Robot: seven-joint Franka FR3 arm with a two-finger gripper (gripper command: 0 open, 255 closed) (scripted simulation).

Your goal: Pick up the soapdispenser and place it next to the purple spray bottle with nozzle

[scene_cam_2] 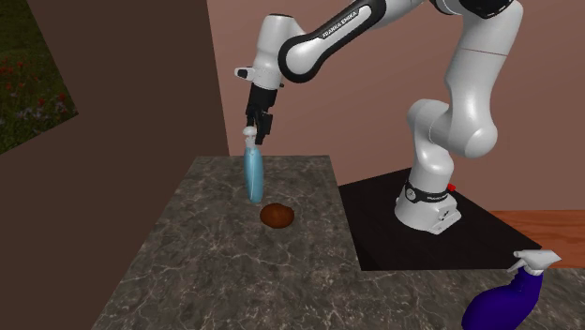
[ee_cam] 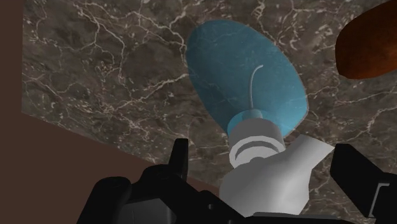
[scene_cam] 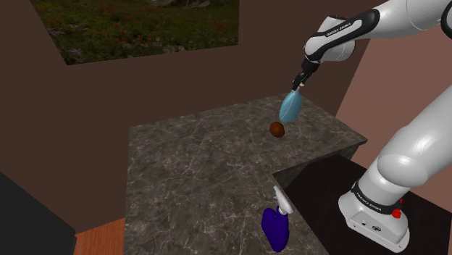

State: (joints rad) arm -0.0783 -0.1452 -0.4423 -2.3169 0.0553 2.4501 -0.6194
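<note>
one purple spray bottle [scene_cam: 275, 226] stands at the near edge of the desk [scene_cam: 195, 174] in the shoulder view. farther back lies one round brown lump [scene_cam: 277, 130]. just beyond it, one blue soap dispenser [scene_cam: 290, 109] stands with its white pump head between the end effector's open fingers, still resting on the desk. the grasp is not yet made: next, close the fingers on the pump head, lift it over the lump and set it upright beside the spray bottle.
</note>
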